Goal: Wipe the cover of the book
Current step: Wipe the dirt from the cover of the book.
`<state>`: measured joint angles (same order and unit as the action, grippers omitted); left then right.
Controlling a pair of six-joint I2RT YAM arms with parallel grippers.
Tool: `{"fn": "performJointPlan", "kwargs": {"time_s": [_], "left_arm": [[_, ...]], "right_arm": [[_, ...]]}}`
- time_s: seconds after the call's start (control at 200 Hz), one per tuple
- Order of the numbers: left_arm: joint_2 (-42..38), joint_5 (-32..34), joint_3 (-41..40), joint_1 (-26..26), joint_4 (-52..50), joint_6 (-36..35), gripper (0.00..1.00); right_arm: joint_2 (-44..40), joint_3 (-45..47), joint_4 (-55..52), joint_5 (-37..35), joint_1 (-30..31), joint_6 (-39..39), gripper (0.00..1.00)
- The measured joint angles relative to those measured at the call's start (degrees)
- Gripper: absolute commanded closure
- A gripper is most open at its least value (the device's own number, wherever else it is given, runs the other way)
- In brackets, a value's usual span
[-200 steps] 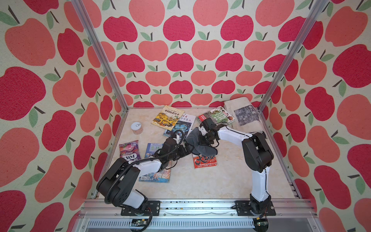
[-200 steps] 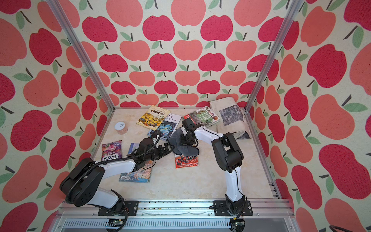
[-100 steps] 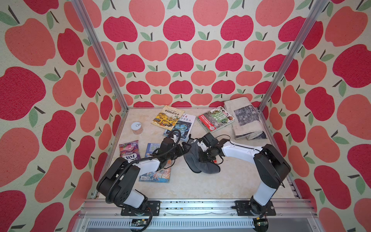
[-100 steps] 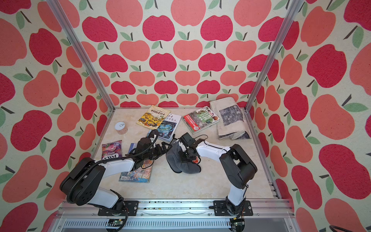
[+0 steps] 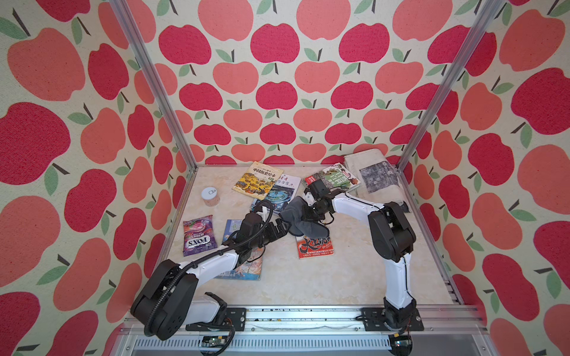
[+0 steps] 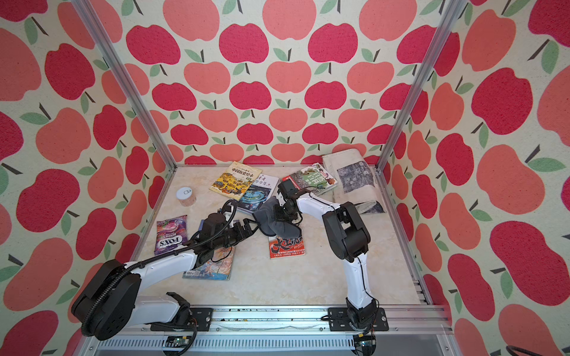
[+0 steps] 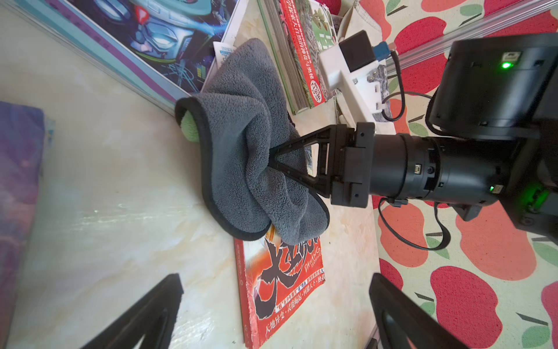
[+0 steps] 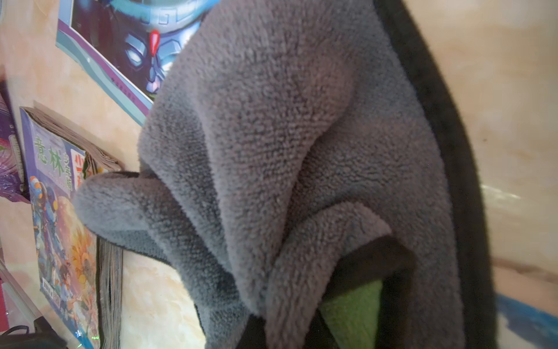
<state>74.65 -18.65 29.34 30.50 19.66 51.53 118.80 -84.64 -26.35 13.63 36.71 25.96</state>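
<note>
Right gripper [image 7: 271,163] pinches grey cloth [image 7: 241,136] on red book [image 5: 315,246], blue magazine [image 5: 277,194] just beside; left gripper [image 5: 282,228] spread wide

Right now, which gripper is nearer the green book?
Right. The right gripper, shut on the grey cloth, is just in front of the green book; the open left gripper lies farther off, left of the cloth.

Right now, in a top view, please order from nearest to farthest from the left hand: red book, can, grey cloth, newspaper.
1. Grey cloth, just ahead of the left hand.
2. Red book, partly under the cloth.
3. Can, back left.
4. Newspaper, back right corner.
</note>
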Motion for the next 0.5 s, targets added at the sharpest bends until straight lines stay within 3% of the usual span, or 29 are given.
{"fn": "performJointPlan", "kwargs": {"time_s": [0.32,0.5], "left_arm": [[4.72,0.17,-0.76,0.0,0.81,-0.02,0.01],[9.33,-0.37,0.33,0.46,1.6,0.0,0.01]], "right_arm": [[-16.72,24.37,7.89,0.37,2.08,0.11,1.0],[-17.99,25.33,6.71,0.59,-2.8,-0.37,1.0]]}}
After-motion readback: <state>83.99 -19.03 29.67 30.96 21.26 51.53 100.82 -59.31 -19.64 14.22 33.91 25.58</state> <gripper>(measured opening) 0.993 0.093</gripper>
